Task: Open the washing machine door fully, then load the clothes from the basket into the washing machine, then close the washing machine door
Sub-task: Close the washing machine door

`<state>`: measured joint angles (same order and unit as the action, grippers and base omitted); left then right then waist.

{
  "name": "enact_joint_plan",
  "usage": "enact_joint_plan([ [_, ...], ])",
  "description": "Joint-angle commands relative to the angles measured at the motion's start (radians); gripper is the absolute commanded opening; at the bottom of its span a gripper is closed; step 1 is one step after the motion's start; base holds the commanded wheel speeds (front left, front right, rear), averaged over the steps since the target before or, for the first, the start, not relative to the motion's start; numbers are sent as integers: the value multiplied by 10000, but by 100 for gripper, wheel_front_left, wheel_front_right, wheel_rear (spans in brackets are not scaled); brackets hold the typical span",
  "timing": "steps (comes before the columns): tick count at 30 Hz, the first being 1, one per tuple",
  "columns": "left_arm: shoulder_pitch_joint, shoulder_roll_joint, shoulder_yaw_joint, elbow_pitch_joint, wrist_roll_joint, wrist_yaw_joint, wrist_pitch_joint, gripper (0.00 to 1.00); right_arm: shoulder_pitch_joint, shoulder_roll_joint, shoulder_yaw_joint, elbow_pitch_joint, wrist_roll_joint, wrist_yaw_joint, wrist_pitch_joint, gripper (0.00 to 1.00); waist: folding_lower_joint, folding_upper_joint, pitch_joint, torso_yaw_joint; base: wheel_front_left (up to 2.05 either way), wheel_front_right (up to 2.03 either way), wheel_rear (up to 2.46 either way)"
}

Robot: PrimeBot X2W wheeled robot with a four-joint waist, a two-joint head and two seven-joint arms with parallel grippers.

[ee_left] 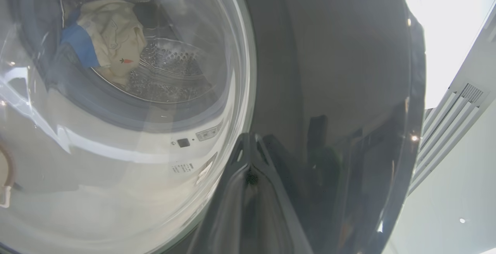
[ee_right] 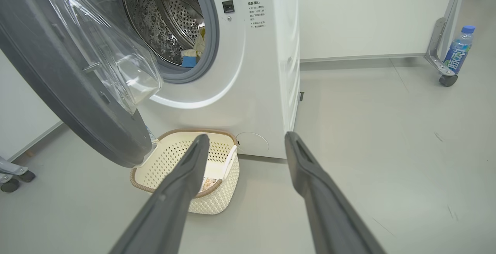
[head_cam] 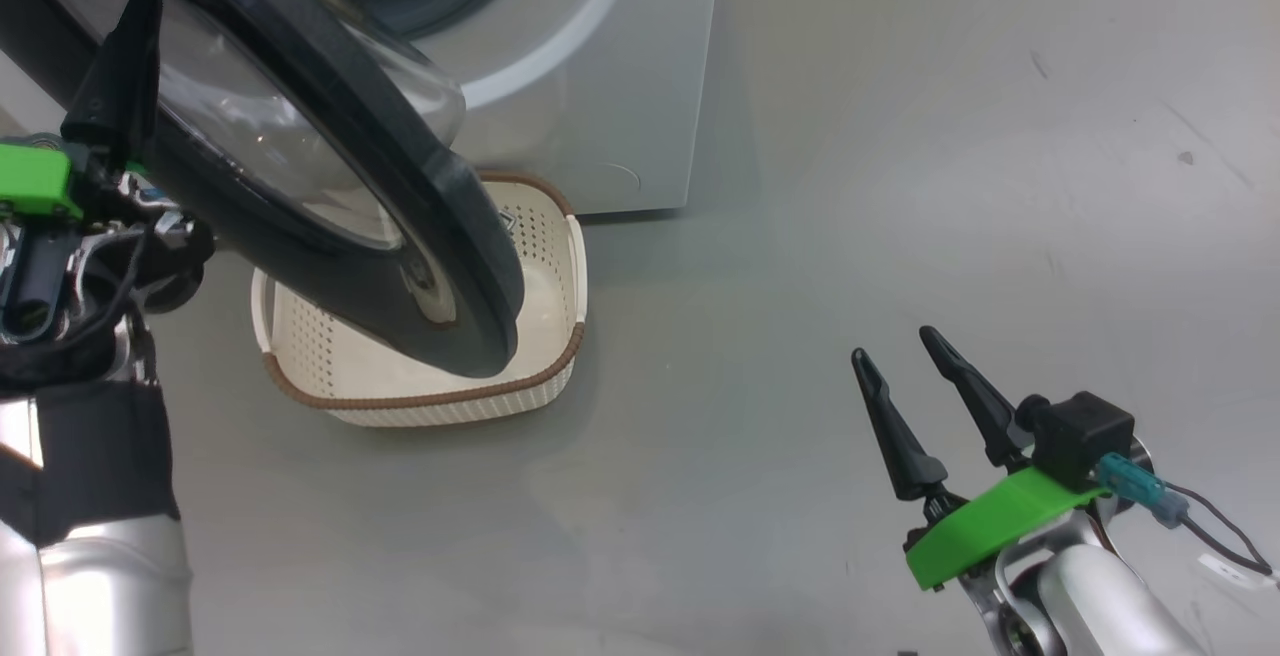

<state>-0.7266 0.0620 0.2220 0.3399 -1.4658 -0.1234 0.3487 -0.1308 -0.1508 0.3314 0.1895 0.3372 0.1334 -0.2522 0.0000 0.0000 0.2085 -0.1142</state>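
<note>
Door (head_cam: 460,236): swung out from the washer (head_cam: 600,86), hanging over the basket (head_cam: 420,398), upper left of the head view.
Left gripper (head_cam: 143,1): fingers pressed together, tips at the door's outer black ring, far left.
Right gripper (head_cam: 894,344): fingers spread wide, holding nothing, lower right over the floor.
Clothes (ee_left: 112,37): in the drum, blue patch by the gasket.
Basket: on the floor at the washer's foot.

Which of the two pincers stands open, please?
The right pincer: its fingers are spread apart over the floor, while the left pincer is shut beside the door.
</note>
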Motion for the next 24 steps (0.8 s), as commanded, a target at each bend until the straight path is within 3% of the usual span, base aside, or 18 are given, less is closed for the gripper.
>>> enact_joint_plan([
  [1, 17, 497, 114, -456, 174, -72, -94, 0, -158, 12, 110, -351, -10, -27, -95, 100, 0, 0, -78, 74, 0, 0, 0],
  [15, 1887, 1540, -1273, -2066, 1723, -72, -2305, 2, 232, 75, -11, -562, -123, -27, -95, 100, 0, 0, -835, 511, 0, 0, 0],
  [17, 2212, 1745, -1537, -2216, 1960, -72, -2680, 22, 294, 79, -40, -599, -130, -27, -95, 100, 0, 0, -920, 545, 0, 0, 0],
  [18, 2376, 1939, -1722, -2272, 2261, -72, -2900, 41, 328, 78, -59, -623, -132, -27, -95, 100, 0, 0, -952, 567, 0, 0, 0],
  [19, 2537, 2071, -1918, -2316, 2458, -72, -3095, 51, 365, 76, -76, -645, -135, -27, -95, 100, 0, 0, -991, 590, 0, 0, 0],
  [21, 2843, 2387, -2235, -2365, 2945, -72, -3562, 92, 451, 74, -109, -682, -145, -27, -95, 100, 0, 0, -1068, 629, 0, 0, 0],
  [22, 3004, 2603, -2461, -2355, 3320, -72, -3773, 100, 492, 78, -129, -708, -151, -27, -95, 100, 0, 0, -1101, 647, 0, 0, 0],
  [24, 3260, 2928, -2844, -2316, 3920, -72, -4220, 100, 576, 84, -163, -747, -162, -27, -95, 100, 0, 0, -1170, 671, 0, 0, 0],
])
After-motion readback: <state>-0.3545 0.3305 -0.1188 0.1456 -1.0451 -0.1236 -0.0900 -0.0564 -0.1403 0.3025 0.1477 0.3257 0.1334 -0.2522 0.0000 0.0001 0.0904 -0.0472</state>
